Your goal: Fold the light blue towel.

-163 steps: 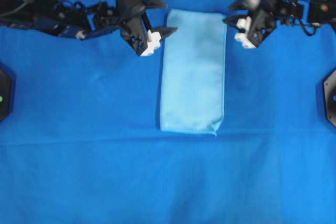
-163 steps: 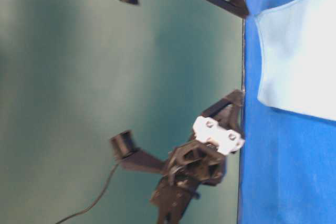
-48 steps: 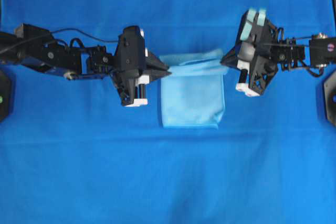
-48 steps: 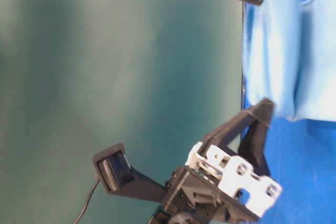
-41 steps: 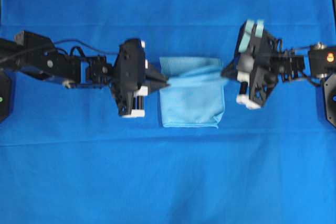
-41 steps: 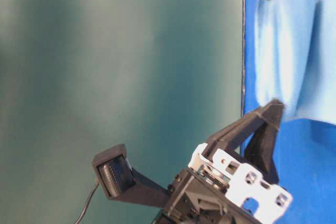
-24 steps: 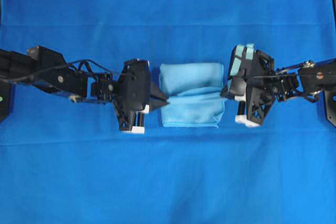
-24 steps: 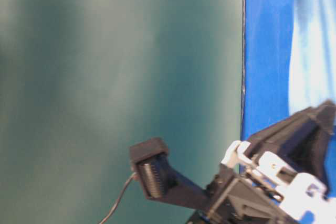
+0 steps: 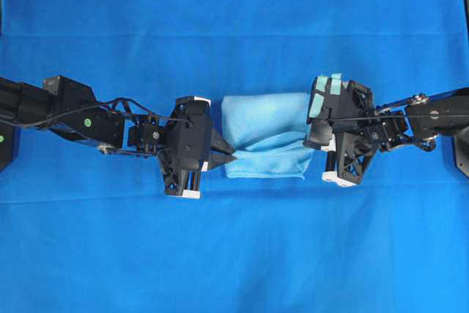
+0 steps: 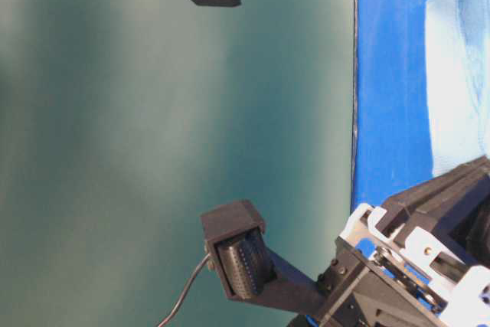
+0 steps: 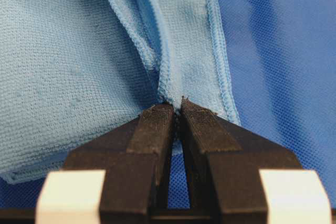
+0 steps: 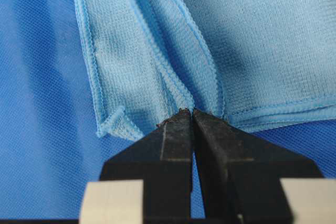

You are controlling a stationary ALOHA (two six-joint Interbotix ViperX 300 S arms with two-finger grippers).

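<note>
A large deep royal-blue sheet (image 9: 234,254) of woven fabric covered the whole table and lay under everything else. In the table-level view a plain dark green wall (image 10: 153,143) filled the space behind the table edge.

Two black robot arms reached in from opposite sides in the overhead view. The left arm (image 9: 73,115) came from the left edge with a thin black cable looping along it, and the right arm (image 9: 432,115) came from the right edge. Nothing else stood on the sheet between them, so the way to the cloth was free.

The pale sky-blue microfiber towel (image 9: 265,137) with stitched edges lay near the middle of the sheet, between the two arms. It was doubled over into a compact, roughly rectangular shape, with a fold line running across it in the overhead view.

The left gripper (image 11: 177,109) was pinched tight on the towel's layered edge at its left side; its black fingers (image 11: 152,129) pressed together with the cloth between them. The right gripper (image 12: 192,114) was likewise clamped on the bunched hem layers at the towel's right side, near a corner.
</note>
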